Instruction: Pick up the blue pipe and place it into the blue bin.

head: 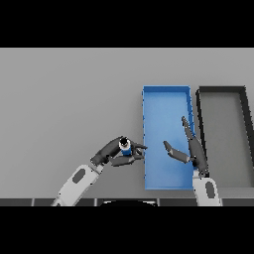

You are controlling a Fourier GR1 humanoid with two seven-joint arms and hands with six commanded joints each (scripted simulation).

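- My left hand (pixel 113 153) has its fingers and thumb curled round the blue pipe (pixel 125 147), which stands end-up in my grasp, just beside the left wall of the blue bin (pixel 166 94).
- My right hand (pixel 191 148) hangs over the bin's right side, fingers straight and relaxed, holding nothing.
- A black bin (pixel 222 91) sits alongside.
- If the pipe carries any writing, I can't make it out.

Text check | I read no lettering, labels, brands or numbers on anything in my head view | nothing legible to log
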